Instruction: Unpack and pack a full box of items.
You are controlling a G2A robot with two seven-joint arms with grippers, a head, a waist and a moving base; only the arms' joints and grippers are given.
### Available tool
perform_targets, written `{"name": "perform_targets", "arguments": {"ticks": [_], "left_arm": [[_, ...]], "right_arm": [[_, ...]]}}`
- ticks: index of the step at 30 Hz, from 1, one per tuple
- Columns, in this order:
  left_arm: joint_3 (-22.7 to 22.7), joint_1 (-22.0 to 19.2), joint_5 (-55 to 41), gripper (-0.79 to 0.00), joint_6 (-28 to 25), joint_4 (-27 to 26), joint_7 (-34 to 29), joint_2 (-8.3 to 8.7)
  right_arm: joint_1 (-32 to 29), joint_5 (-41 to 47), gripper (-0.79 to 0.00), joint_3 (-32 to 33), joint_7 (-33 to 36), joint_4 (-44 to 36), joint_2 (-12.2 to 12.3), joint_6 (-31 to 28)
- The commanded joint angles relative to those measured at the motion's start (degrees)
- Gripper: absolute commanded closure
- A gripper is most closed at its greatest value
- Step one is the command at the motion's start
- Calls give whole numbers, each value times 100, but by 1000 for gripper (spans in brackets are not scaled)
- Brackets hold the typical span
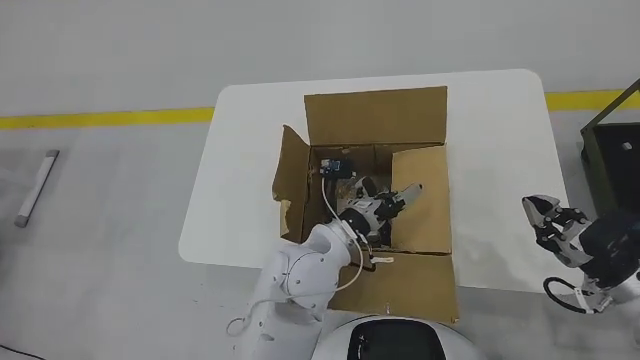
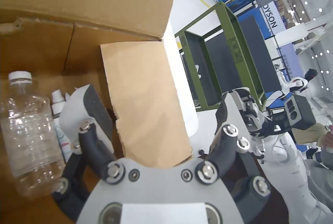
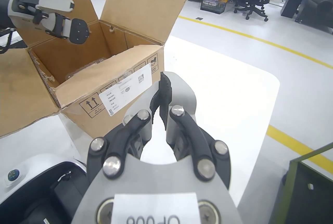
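Box (image 1: 375, 115) on table (image 1: 500, 110), all four flaps open, one inner flap (image 2: 148, 105) leaning in over the opening.

Progress (judged): early in unpack.
- Contents seen are all inside box: clear bottle (image 2: 26, 136) w/ white cap, lying against an inner wall. Small white bottle (image 2: 57, 102) just beside it, deeper in.
- Top view also gives L arm's blue-labelled wrist camera over box, far corner.
- Nothing gripped yet. Whole unpack left to do, then repack.

Claws:
- L gripper (image 1: 398, 202) over box opening, jaws spread wide, empty. One pad (image 2: 93, 102) just beside the small white bottle; contact can't tell.
- R gripper (image 1: 550, 222) well apart from box, out over table on box's right. Jaws pressed together or nearly so, nothing between.

View diffs:
- L wrist: the two bottles inside box and how close the pad is.
- Top: layout, i.e. both arms vs box, flap positions. Bottles hard to make out under the arm.
- R wrist: box outer wall w/ shipping label (image 3: 127, 91). Also L gripper (image 3: 74, 18) side-on, at rim height above opening, so not deep in box yet.
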Motion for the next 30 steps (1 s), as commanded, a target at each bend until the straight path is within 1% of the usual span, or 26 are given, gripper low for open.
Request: {"name": "perform_targets", "arguments": {"ticks": [1,5,7,10,17,22,30], "left_arm": [[14,-50,-130,-785,117,174,17,-10],[93,-148,-97,-785,119,399,38,-10],[140,-190,5,-785,26,484,-22,3],[102,-185,-95,-785,26,608,12,11],[145,-145,-144,-785,12,689,3,33],[209,-150,-185,-785,-13,822,-9,43],[254,-186,-244,-785,-29,918,-22,61]], "right_arm": [[13,-55,0,-74,12,8,-6,2],[39,-158,0,-250,20,39,-20,32],[47,-196,0,-341,20,59,-28,37],[88,-225,0,-474,22,117,-39,61],[264,-285,0,-941,62,308,-74,127],[618,114,0,-1433,167,749,-122,156],[1087,-23,0,-1926,324,1125,-165,222]]}}
